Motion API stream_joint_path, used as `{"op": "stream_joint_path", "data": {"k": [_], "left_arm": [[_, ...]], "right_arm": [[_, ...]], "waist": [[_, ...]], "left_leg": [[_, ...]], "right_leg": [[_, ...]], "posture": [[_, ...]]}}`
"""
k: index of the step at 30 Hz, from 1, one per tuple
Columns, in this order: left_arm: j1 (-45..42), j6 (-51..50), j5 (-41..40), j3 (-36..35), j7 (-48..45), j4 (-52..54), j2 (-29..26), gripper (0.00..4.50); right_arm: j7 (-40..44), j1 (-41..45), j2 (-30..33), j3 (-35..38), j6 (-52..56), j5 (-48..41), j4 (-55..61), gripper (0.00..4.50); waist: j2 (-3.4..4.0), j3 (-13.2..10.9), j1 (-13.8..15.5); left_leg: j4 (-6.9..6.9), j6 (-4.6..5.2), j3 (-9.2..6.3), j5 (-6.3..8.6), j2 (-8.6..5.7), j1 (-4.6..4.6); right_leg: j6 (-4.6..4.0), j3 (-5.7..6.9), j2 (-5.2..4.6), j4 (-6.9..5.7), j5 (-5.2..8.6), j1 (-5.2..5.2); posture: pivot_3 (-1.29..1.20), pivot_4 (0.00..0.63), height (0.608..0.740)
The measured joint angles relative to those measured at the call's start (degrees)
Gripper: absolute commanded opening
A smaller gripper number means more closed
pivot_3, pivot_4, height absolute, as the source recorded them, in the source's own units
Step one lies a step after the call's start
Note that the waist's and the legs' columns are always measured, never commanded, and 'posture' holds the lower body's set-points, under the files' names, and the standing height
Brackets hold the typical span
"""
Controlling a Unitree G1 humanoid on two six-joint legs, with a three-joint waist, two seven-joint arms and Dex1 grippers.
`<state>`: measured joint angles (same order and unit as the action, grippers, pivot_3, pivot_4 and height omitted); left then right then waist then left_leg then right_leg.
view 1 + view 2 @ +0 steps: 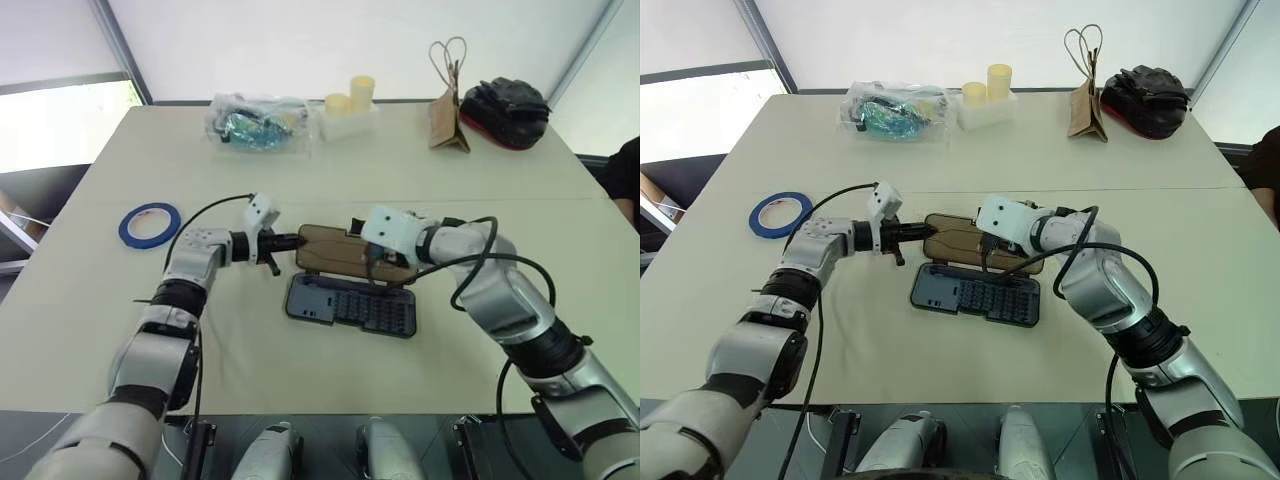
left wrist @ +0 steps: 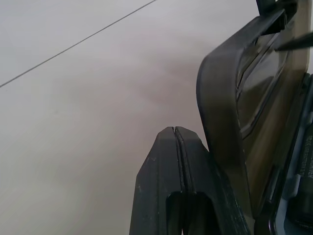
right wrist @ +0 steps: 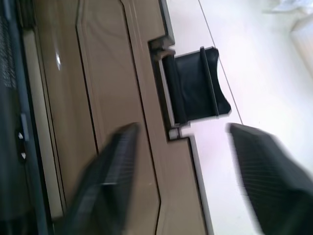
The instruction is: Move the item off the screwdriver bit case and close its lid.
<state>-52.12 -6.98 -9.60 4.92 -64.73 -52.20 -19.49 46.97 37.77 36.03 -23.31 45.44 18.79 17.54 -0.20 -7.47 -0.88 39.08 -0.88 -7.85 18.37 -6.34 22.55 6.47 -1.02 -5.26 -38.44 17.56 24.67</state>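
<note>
Closest to the camera sits the screwdriver bit case [image 1: 352, 305], a flat dark grey plastic tray with rows of tiny bits, near the table's [image 1: 420, 160] front edge. First half looks done: the blue tape ring [image 1: 149, 224] lies flat over by the left edge, well off the case. What's left is the lid [image 1: 345, 252], smoky brown see-through plastic with a black latch [image 3: 194, 85], not shut yet. Left gripper [image 1: 287, 241] has its fingers pinched together against the lid's end, holding nothing. Right gripper [image 3: 183, 186] is spread wide around the latch edge.
</note>
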Motion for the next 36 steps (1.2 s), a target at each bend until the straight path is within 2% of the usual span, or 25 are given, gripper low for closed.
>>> {"op": "stream_joint_path", "data": {"k": [4,6,7,9,11,13,16,19,21,24,27,30,36], "left_arm": [[-1.9,1.4,0.2,-0.2,-0.8,-3.8,0.9,0.0],[-2.1,1.0,0.0,-0.5,-3.3,-4.3,1.1,0.0],[-2.1,0.7,-0.2,-0.8,-4.6,-4.4,0.9,0.0],[-2.1,-0.9,-0.7,-1.1,-9.0,-4.4,0.1,0.0],[-2.1,-2.7,-0.9,-1.0,-12.8,-3.6,0.0,0.0],[-2.1,-5.5,-1.1,0.2,-18.3,-1.0,-0.6,0.0],[-1.5,-9.6,-2.6,2.7,-23.5,4.6,-2.3,0.0],[2.5,-14.1,-8.2,12.4,-26.7,17.7,-9.4,0.0],[3.8,-13.8,-10.4,18.1,-27.3,22.6,-13.5,0.0],[1.2,-10.3,-9.8,19.1,-26.9,19.4,-12.8,0.0],[-8.0,-8.8,-9.7,12.5,-21.5,9.1,-8.4,0.0],[-14.9,-5.4,-9.7,6.4,-16.7,3.6,-5.4,0.0],[-15.3,2.6,-3.0,6.3,-12.1,-6.2,1.3,0.0]], "right_arm": [[2.5,1.1,1.7,0.6,4.4,-1.1,4.2,4.47],[10.0,3.1,5.6,5.0,12.4,-8.4,9.8,4.47],[13.4,4.6,7.3,8.5,16.3,-12.4,12.0,4.47],[22.7,13.1,9.5,22.5,27.9,-24.8,16.0,4.47],[26.4,20.4,9.9,33.5,35.8,-31.9,18.3,4.47],[27.7,22.3,10.7,41.6,41.9,-37.8,20.1,4.47],[25.5,15.6,12.0,42.6,43.9,-41.2,21.3,4.47],[20.5,5.0,13.1,41.5,42.0,-41.6,22.4,4.47],[17.2,-1.2,13.6,38.7,40.0,-41.6,23.6,4.47],[13.6,-8.1,15.2,32.7,35.6,-41.8,27.7,4.47],[9.5,-12.1,14.4,26.8,32.6,-42.3,30.5,4.47],[4.7,-12.0,10.1,22.0,31.7,-42.6,30.5,3.68],[-1.3,-12.1,2.9,14.9,32.1,-45.3,30.2,0.52]], "waist": [[0.0,0.0,-0.1],[0.03,0.0,0.1],[0.02,0.0,0.0],[0.05,-0.1,-0.1],[-0.01,0.0,0.0],[-0.18,0.1,0.2],[-0.21,0.1,0.2],[-0.19,0.1,-0.1],[-0.09,0.0,-0.2],[-0.11,0.0,0.3],[-0.39,-0.2,0.6],[-0.38,-0.2,0.1],[-0.38,-0.2,0.0]], "left_leg": [[0.05,0.0,0.0,0.0,-0.04,0.04],[0.09,0.01,-0.02,0.0,-0.1,0.27],[0.09,0.01,-0.08,0.0,-0.1,0.38],[0.11,0.04,-0.11,0.02,-0.11,0.74],[0.11,0.04,-0.26,0.02,-0.1,0.73],[0.12,0.06,-0.35,0.03,-0.11,0.73],[0.26,0.09,-0.18,0.04,-0.24,0.76],[0.16,0.09,-0.16,0.04,-0.2,0.73],[0.17,0.08,-0.14,0.04,-0.18,0.72],[0.41,0.08,-0.17,0.03,-0.19,0.79],[0.88,0.13,-0.24,0.07,-0.23,1.02],[0.91,0.2,-0.18,0.1,-0.29,0.94],[0.9,0.19,-0.18,0.1,-0.28,0.9]], "right_leg": [[0.0,0.01,-0.04,-0.11,0.0,0.1],[0.0,0.04,-0.1,-0.12,0.0,0.25],[0.0,0.09,-0.09,-0.14,0.0,0.32],[0.0,0.14,-0.12,-0.28,0.0,0.62],[-0.01,0.23,-0.13,-0.61,0.0,0.65],[-0.01,0.25,-0.15,-0.64,0.0,0.6],[-0.01,0.16,-0.29,-0.73,-0.01,0.61],[-0.01,0.1,-0.27,-0.79,0.0,0.69],[-0.01,0.09,-0.26,-0.8,0.0,0.72],[-0.01,0.16,-0.25,-0.76,0.0,0.71],[0.0,0.23,-0.25,-0.77,0.0,0.68],[0.0,0.2,-0.3,-0.8,-0.01,0.62],[0.0,0.21,-0.28,-0.83,-0.01,0.66]], "posture": [[0.0,0.15,0.74],[0.0,0.15,0.74],[0.0,0.15,0.74],[0.0,0.15,0.74],[0.0,0.15,0.74],[0.0,0.15,0.74],[0.0,0.15,0.74],[0.0,0.15,0.74],[0.0,0.15,0.74],[0.0,0.15,0.74],[0.0,0.15,0.74],[0.0,0.15,0.74],[0.0,0.15,0.74]]}}
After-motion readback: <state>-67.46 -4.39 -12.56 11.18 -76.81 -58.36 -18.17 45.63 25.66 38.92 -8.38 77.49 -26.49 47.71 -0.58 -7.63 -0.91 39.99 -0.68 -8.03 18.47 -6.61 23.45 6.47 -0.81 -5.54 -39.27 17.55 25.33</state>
